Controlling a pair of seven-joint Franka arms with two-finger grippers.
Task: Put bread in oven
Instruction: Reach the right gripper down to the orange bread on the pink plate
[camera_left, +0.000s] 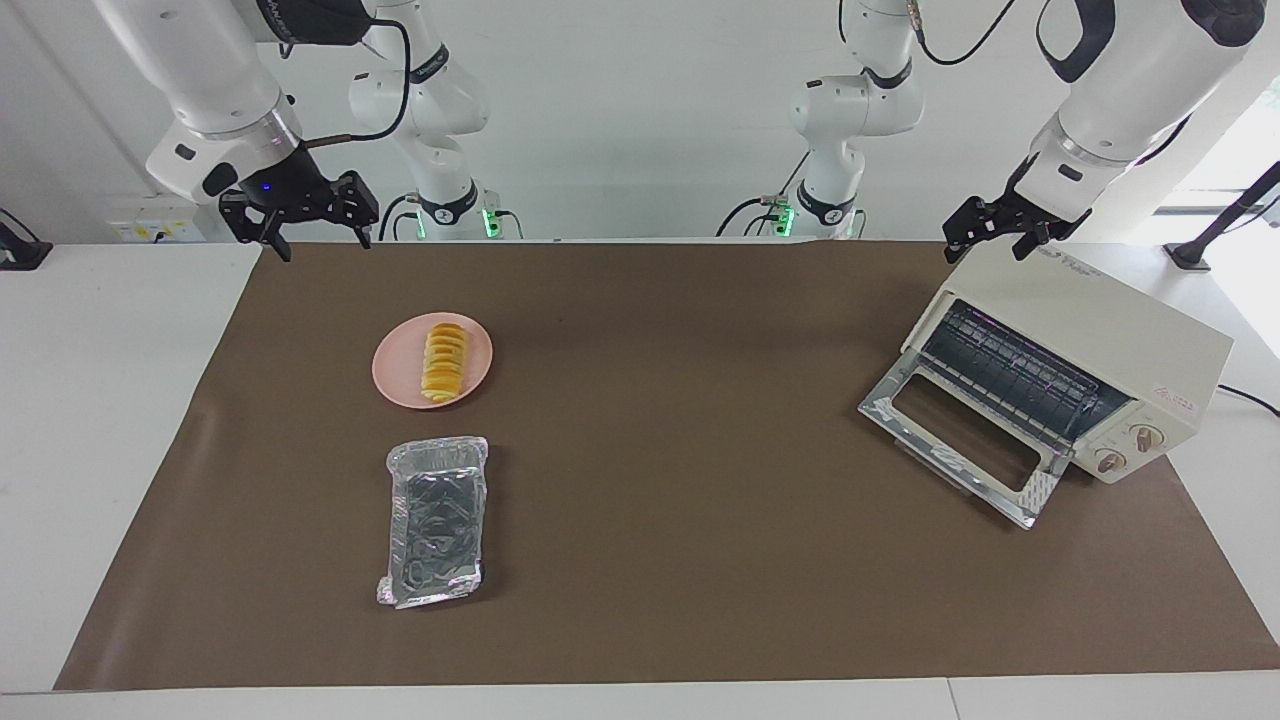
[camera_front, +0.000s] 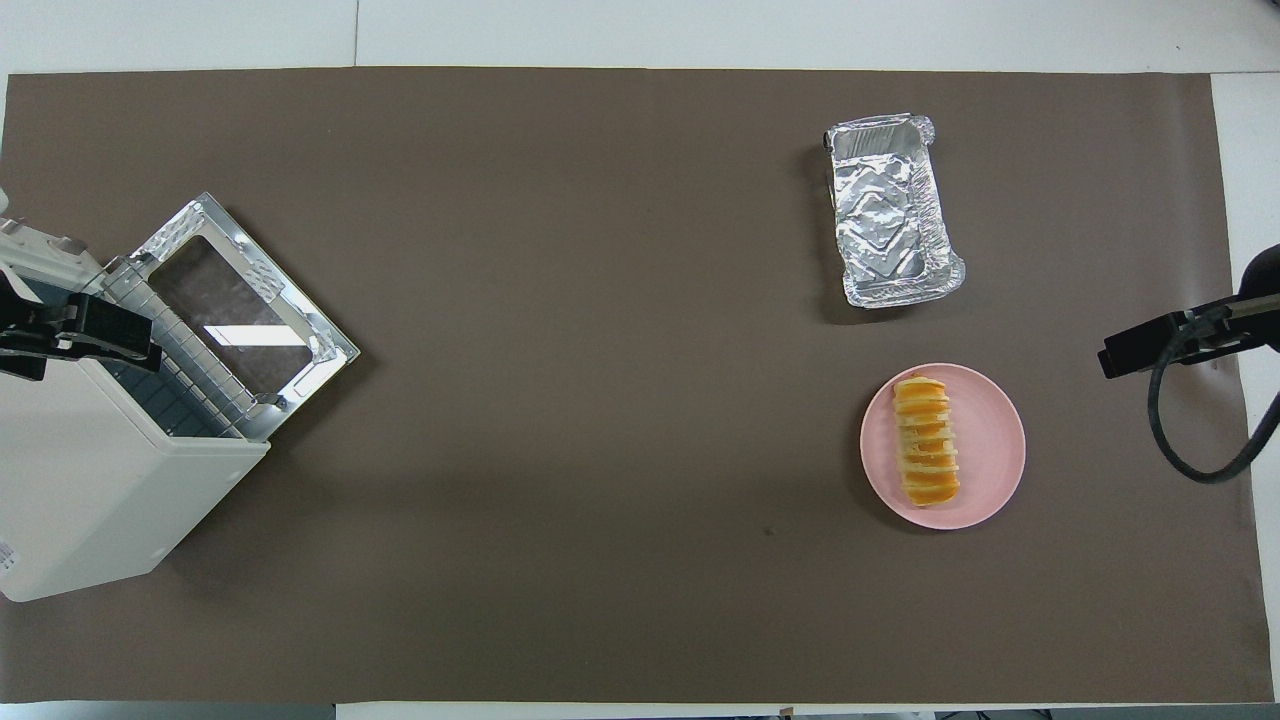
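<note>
The bread (camera_left: 446, 362) (camera_front: 926, 440), a ridged golden loaf, lies on a round pink plate (camera_left: 395, 365) (camera_front: 990, 450) toward the right arm's end of the table. The cream oven (camera_left: 1100, 320) (camera_front: 90, 480) stands at the left arm's end, its glass door (camera_left: 960, 440) (camera_front: 240, 310) dropped open and the wire rack showing inside. My left gripper (camera_left: 988, 240) (camera_front: 100, 335) hangs open over the oven's top, holding nothing. My right gripper (camera_left: 318, 238) (camera_front: 1150, 350) is open and empty in the air over the mat's edge, well clear of the plate.
A crinkled silver foil tray (camera_left: 437, 520) (camera_front: 893, 210) lies farther from the robots than the plate. A brown mat (camera_left: 680, 480) covers the white table. A black cable runs off from the oven at the left arm's end.
</note>
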